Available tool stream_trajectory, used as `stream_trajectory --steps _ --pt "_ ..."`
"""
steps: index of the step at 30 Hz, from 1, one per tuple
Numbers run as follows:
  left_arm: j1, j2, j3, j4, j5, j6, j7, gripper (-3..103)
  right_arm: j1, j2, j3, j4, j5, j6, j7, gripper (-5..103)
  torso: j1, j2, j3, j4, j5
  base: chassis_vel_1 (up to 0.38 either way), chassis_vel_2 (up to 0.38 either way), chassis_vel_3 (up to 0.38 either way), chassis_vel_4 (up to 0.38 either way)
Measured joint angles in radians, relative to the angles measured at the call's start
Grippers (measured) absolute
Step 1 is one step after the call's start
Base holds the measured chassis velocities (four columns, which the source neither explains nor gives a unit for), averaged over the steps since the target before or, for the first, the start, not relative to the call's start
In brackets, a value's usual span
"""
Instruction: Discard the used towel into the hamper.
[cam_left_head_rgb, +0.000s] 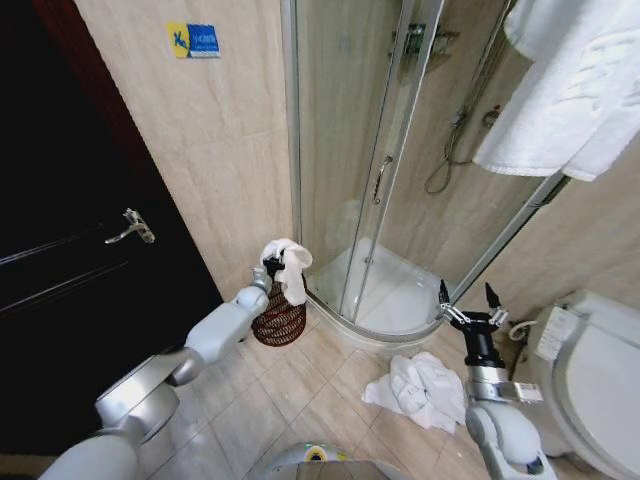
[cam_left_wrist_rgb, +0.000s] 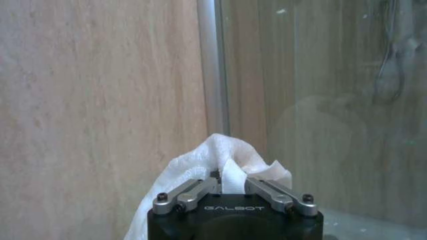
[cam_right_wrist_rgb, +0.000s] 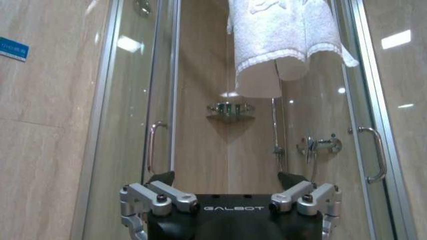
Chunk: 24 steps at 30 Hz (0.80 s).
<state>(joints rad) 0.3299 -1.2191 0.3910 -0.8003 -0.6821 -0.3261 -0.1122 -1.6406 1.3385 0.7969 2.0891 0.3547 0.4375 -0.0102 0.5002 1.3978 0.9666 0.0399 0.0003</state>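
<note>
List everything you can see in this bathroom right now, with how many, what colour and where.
held towel: one, white, in the left pincer above the hamper
hamper: one, reddish-brown wire, floor by the shower corner
floor towel: one, white, crumpled on tiles near the toilet
hanging towel: one, white, high on the right
shower cabin: one, glass with silver frame, centre
door: one, black, left, silver handle
toilet: one, white, right edge
wall sign: one, blue and yellow
left pincer: shut on the held towel
right pincer: open, empty, raised above the floor towel
</note>
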Motion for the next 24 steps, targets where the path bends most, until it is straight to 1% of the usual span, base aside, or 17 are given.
stream_trajectory --steps 2,3,7,8,9,10,11,14,19,23,24 --pt "-0.008 -0.028 -0.008 0.084 0.060 -0.035 -0.005 4 -0.006 0.002 0.002 -0.004 0.002 0.008 -0.005 100 0.000 0.000 0.000 -0.0001 -0.0001 0.000 0.000 0.000 0.000" --pt "-0.008 -0.028 -0.008 0.084 0.060 -0.035 -0.005 4 -0.006 0.002 0.002 -0.004 0.002 0.008 -0.005 100 0.000 0.000 0.000 -0.0001 -0.0001 0.000 0.000 0.000 0.000" --pt "-0.035 -0.086 -0.033 0.254 0.169 -0.100 -0.006 4 -0.025 -0.001 0.013 -0.015 0.016 0.029 -0.016 100 0.000 0.000 0.000 -0.0003 -0.0001 0.000 0.000 0.000 0.000" --pt "-0.035 -0.086 -0.033 0.254 0.169 -0.100 -0.006 4 -0.025 -0.001 0.013 -0.015 0.016 0.029 -0.016 100 0.000 0.000 0.000 -0.0003 -0.0001 0.000 0.000 0.000 0.000" --pt "-0.040 -0.098 -0.038 0.292 0.202 -0.116 0.002 4 -0.029 -0.003 0.019 -0.017 0.022 0.031 -0.019 100 0.000 0.000 0.000 -0.0004 -0.0002 0.000 0.000 0.000 0.000" --pt "-0.040 -0.104 -0.039 0.307 0.218 -0.122 0.009 4 -0.030 -0.004 0.022 -0.018 0.025 0.032 -0.020 100 0.000 0.000 0.000 -0.0004 -0.0001 0.000 0.000 0.000 0.000" --pt "-0.040 -0.104 -0.039 0.307 0.218 -0.122 0.009 4 -0.030 -0.004 0.022 -0.018 0.025 0.032 -0.020 100 0.000 0.000 0.000 -0.0004 -0.0001 0.000 0.000 0.000 0.000" --pt "-0.024 -0.118 -0.041 0.330 0.269 -0.131 0.020 4 -0.028 -0.012 0.029 -0.026 0.035 0.035 -0.022 100 0.000 0.000 0.000 -0.0003 -0.0002 0.000 0.000 0.000 0.000" --pt "0.010 -0.120 -0.048 0.330 0.299 -0.132 0.025 4 -0.027 -0.016 0.032 -0.031 0.045 0.039 -0.024 100 0.000 0.000 0.000 -0.0003 -0.0004 0.000 0.000 0.000 0.000" --pt "0.057 -0.141 -0.082 0.384 0.353 -0.167 0.039 4 -0.031 -0.022 0.041 -0.055 0.069 0.060 -0.033 100 0.000 0.000 0.000 -0.0001 -0.0001 0.000 0.000 0.000 0.000" --pt "0.057 -0.141 -0.082 0.384 0.353 -0.167 0.039 4 -0.031 -0.022 0.041 -0.055 0.069 0.060 -0.033 100 0.000 0.000 0.000 -0.0001 -0.0001 0.000 0.000 0.000 0.000"
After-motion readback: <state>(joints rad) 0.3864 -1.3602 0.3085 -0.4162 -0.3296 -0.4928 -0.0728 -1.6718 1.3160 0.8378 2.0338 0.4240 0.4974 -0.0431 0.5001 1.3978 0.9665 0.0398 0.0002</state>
